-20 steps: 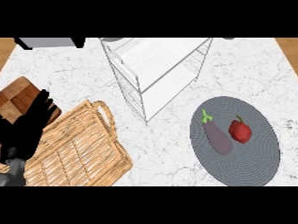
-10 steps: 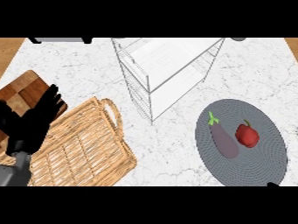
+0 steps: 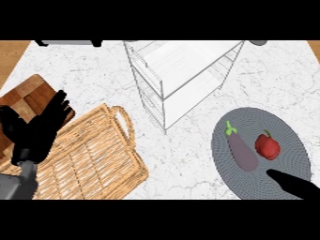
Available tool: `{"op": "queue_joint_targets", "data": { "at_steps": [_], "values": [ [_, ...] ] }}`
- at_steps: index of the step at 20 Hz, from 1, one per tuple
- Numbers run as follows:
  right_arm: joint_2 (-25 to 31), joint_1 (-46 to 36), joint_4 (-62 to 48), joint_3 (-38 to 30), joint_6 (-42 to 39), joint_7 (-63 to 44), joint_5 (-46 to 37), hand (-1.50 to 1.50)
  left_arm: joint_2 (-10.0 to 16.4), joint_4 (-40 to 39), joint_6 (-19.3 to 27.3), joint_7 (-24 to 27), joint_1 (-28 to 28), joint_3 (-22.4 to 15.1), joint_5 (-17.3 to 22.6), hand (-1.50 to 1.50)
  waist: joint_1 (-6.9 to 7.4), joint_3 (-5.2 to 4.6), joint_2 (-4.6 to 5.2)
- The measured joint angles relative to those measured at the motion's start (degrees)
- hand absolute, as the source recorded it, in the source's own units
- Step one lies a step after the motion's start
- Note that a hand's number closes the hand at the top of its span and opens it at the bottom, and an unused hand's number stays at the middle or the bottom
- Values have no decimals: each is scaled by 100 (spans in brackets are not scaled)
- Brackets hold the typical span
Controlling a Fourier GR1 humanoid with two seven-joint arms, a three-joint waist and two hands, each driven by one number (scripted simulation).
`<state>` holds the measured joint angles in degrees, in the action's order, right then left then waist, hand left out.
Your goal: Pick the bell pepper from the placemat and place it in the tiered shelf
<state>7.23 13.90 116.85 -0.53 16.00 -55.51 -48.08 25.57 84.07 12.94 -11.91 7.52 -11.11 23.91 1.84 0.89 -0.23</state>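
Head view, looking steeply down on a white marbled desk (image 3: 86, 75). At the right lies a round grey placemat (image 3: 259, 119). The red bell pepper (image 3: 267, 146) rests on it, right of centre, beside a purple eggplant (image 3: 242, 151) with a green stem; the two lie close together with a narrow gap between them.

The right robot hand (image 3: 297, 187) comes in from the lower right corner, its dark tip over the placemat's lower part, below the bell pepper and apart from it. Only a part of this robot hand shows, so whether it is released or clenched cannot be told; it holds nothing that can be seen.

A white wire tiered shelf (image 3: 183, 70) stands at the top centre, well apart from the placemat (its tiers look bare).

At the left, a woven wicker basket (image 3: 93, 150) with a loop handle lies flat beside a brown wooden cutting board (image 3: 10, 108). The left robot hand (image 3: 34, 133) shows above where the two meet, released, fingers straight and spread, grasping nothing.
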Motion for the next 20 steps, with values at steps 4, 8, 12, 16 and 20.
{"op": "queue_joint_targets", "data": {
  "at_steps": [4, 8, 12, 16, 20],
  "values": [
    [-101, -587, -411, 100, -324, -372, -351, -150, -38, -30, 42, 14, -25, 45, -83, 0, -36, 10, -23],
    [-345, -958, -733, 165, -465, -561, -749, -150, -44, -29, 34, -65, -52, 99, -102, 0, -80, 14, -38],
    [-559, -1202, -1075, 135, -515, -654, -1158, -150, -58, -136, -47, -31, -29, 215, -73, 0, -121, 17, -41],
    [-664, -1233, -1318, 99, -523, -630, -1339, -150, -66, -176, -113, 6, -56, 258, -97, 0, -159, 33, -55],
    [-703, -1396, -1594, 35, -475, -617, -1405, -150, -112, -180, -158, 115, -97, 286, -147, 0, -164, 47, -63]
  ]
}}
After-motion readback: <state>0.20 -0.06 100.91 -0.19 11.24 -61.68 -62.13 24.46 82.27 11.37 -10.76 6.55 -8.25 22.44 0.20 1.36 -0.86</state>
